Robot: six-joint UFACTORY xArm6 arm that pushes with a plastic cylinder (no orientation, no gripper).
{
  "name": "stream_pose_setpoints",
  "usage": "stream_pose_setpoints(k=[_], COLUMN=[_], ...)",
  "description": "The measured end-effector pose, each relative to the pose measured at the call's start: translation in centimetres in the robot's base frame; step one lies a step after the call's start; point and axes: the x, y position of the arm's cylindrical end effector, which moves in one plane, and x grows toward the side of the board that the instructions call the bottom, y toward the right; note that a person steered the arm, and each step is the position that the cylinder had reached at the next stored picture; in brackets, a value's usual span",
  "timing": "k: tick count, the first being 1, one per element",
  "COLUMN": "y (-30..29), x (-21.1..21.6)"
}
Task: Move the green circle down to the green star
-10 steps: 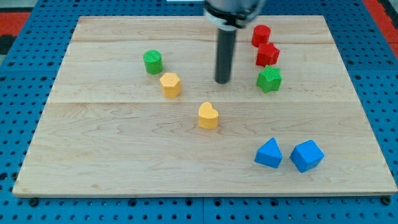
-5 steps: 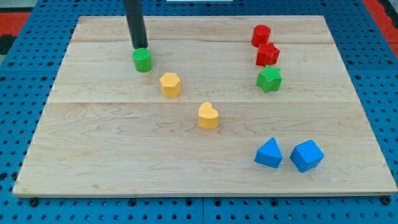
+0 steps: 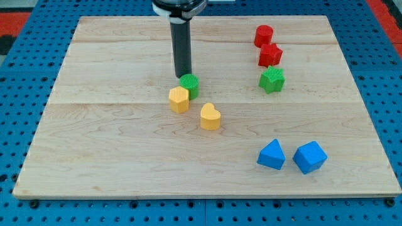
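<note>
The green circle (image 3: 190, 85) sits near the board's middle, touching the yellow hexagon block (image 3: 179, 99) at its lower left. My tip (image 3: 184, 76) is right at the green circle's upper left edge, touching it. The green star (image 3: 272, 80) lies well to the view's right, below two red blocks.
A red cylinder (image 3: 264, 35) and a red star (image 3: 271, 55) stand above the green star. A yellow heart (image 3: 210, 117) lies below and right of the green circle. Two blue blocks (image 3: 271, 154) (image 3: 309, 157) sit at the lower right. The wooden board (image 3: 94, 157) rests on a blue pegboard.
My tip swept from the upper left toward the middle, pushing the green circle right and down. The yellow hexagon block was nudged slightly down and right.
</note>
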Motion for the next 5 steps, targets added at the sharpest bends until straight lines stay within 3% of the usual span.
stream_pose_setpoints(k=[1, 2, 4, 5], y=[-1.4, 1.5, 2.9, 9.0], x=[1.9, 4.7, 2.3, 0.6])
